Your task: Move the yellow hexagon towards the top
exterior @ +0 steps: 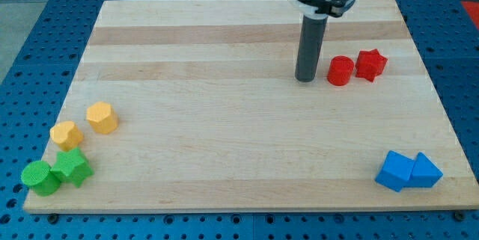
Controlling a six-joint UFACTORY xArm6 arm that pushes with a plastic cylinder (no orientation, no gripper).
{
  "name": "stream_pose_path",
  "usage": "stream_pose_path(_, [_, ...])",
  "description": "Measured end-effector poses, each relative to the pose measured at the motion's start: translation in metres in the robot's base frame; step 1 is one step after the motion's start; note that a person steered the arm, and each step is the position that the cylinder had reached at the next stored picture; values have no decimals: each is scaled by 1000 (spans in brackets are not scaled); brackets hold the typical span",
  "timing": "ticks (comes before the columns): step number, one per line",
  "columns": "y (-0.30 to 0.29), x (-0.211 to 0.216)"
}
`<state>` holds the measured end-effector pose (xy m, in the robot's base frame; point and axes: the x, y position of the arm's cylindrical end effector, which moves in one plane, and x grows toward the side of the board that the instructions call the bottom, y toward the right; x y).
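The yellow hexagon [102, 117] lies near the board's left edge, below mid-height. A second yellow block [66, 134], whose shape is less clear, sits just down-left of it. My tip [304, 80] rests on the board in the view's upper right, far to the right of both yellow blocks. It is just left of a red cylinder [340, 70], with a small gap between them.
A red star-like block [370, 64] touches the red cylinder's right side. A green cylinder [40, 177] and a green star [72, 167] sit at the bottom left corner. A blue cube [395, 170] and a blue triangular block [424, 171] sit at the bottom right. The wooden board [224, 143] lies on a blue perforated table.
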<state>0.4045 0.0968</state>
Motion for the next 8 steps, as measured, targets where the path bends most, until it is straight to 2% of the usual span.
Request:
stream_pose_path(2, [56, 0])
stream_pose_path(3, [53, 6])
stream_pose_path(4, [27, 47])
stream_pose_path(5, [10, 65])
stream_pose_path(8, [5, 69])
